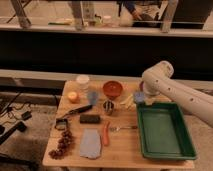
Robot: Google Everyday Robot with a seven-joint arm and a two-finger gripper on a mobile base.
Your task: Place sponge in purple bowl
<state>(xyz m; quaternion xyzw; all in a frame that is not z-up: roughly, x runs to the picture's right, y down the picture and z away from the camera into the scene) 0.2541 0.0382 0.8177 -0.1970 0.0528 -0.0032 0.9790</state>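
Note:
My white arm reaches in from the right, and its gripper (141,93) hangs over the table just behind the green tray's back left corner. A small blue-grey block, the sponge (138,97), shows at the gripper's tip, and the gripper is shut on it. The purple bowl is partly hidden; the arm and gripper cover the spot behind the sponge.
A green tray (162,145) fills the right side of the wooden table (125,155). An orange-red bowl (113,89), a blue cup (93,96), a metal cup (108,106) and a banana (128,100) stand left of the gripper. A dark block (90,118), blue-grey cloth (91,143) and grapes (62,142) lie front left.

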